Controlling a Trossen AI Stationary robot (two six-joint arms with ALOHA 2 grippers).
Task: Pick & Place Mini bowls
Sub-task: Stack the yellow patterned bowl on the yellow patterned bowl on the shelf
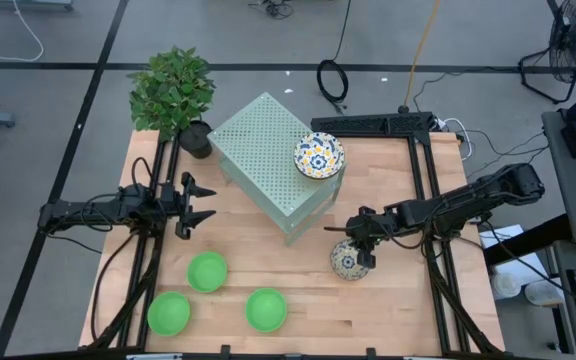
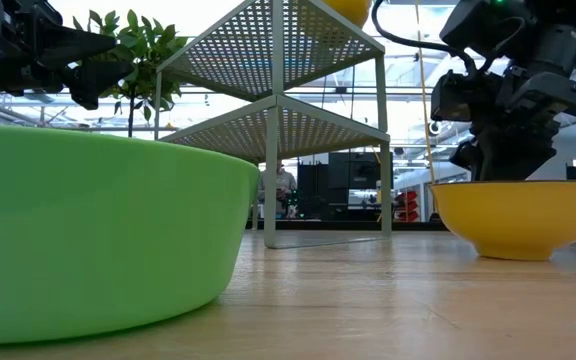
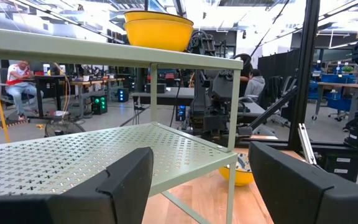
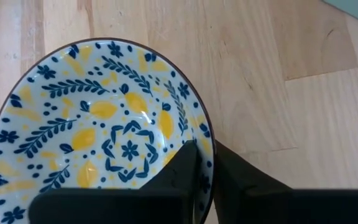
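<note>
My right gripper (image 1: 365,248) is shut on a floral mini bowl (image 1: 348,261), yellow outside, which stands on the table right of the pale green perforated shelf (image 1: 268,150). Another floral bowl (image 1: 319,155) rests on the shelf's top; in the left wrist view its yellow outside (image 3: 158,28) shows a double rim. Three green bowls (image 1: 207,271), (image 1: 169,313), (image 1: 266,309) stand on the table near its front edge. My left gripper (image 1: 200,203) is open and empty, left of the shelf, pointing at it. My right gripper pinches the floral bowl's rim (image 4: 207,146), one finger (image 4: 182,171) inside the bowl and one (image 4: 244,183) outside. The fingers come from above, pointing down. The bowl stands upright with its base on the table (image 2: 513,250).
A potted plant (image 1: 173,92) stands at the table's far left corner, beside the shelf. Black frame rails (image 1: 423,175) run along the table's left and right sides. Bare wood lies between the green bowls and the held bowl.
</note>
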